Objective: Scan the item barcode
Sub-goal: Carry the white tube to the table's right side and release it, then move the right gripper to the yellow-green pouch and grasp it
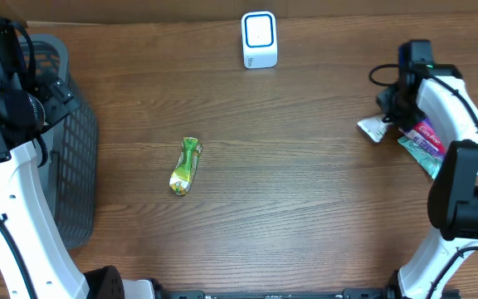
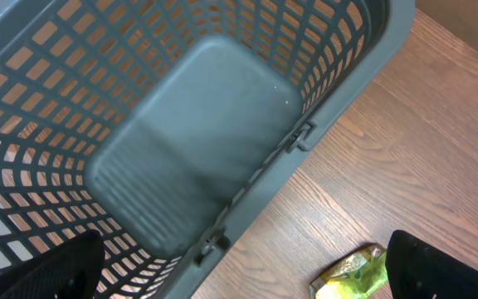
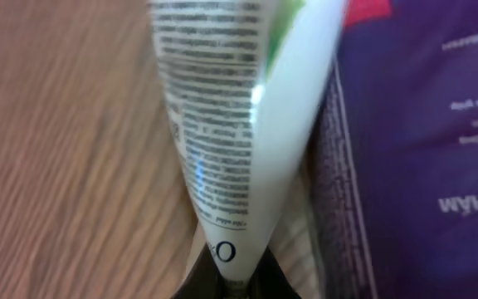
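My right gripper [image 1: 391,119] at the table's right side is shut on a white tube [image 1: 372,128]. In the right wrist view the tube [image 3: 222,124] shows fine print and tapers down into the pinch of the gripper [image 3: 237,284]; no barcode shows on this face. The scanner [image 1: 259,39], a white box with a blue ring, stands at the far middle of the table. My left gripper [image 1: 50,93] hangs open over the grey basket [image 1: 77,166], its fingertips [image 2: 56,267] spread wide with nothing between them.
A green-yellow packet [image 1: 186,165] lies left of centre, also low in the left wrist view as the packet [image 2: 353,276], beside the basket wall [image 2: 305,133]. A purple packet and a teal packet [image 1: 424,143] lie under the right arm, next to the tube.
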